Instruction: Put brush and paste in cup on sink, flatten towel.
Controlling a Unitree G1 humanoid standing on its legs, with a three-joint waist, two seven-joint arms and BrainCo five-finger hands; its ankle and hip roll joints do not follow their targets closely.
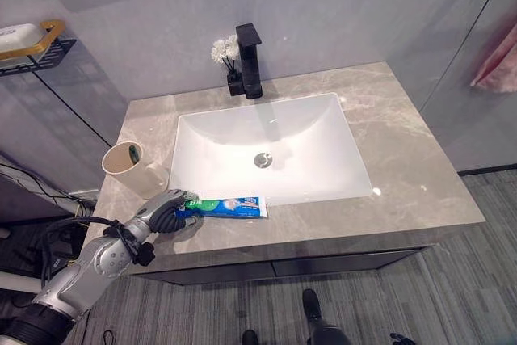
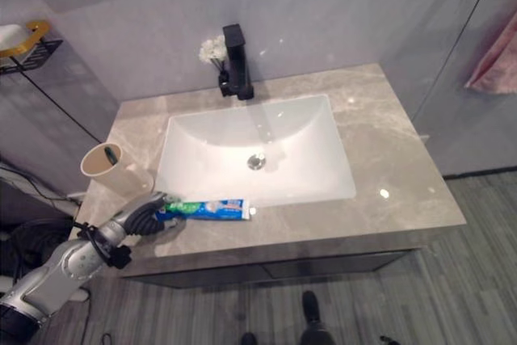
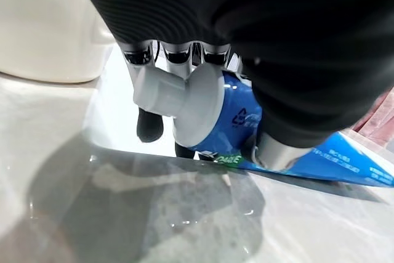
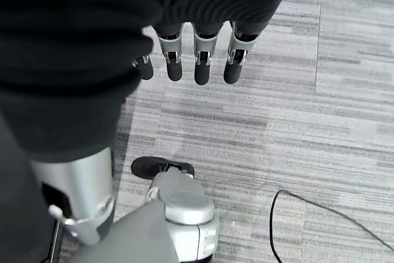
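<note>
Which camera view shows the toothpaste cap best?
The left wrist view: the white cap sits close up, with the left robot hand curled round the tube. Both eye views show the tube lying whole, its cap end under the hand.

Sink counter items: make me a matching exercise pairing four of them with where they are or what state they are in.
Things:
1. toothpaste tube
2. cup
3. faucet
4. right hand

Places or states:
A. black, upright behind the basin
B. lying along the counter's front edge, cap end in the left hand
C. hanging over the striped floor, holding nothing
D. beige, at the basin's left corner

Pairs: 1-B, 2-D, 3-A, 4-C
</note>
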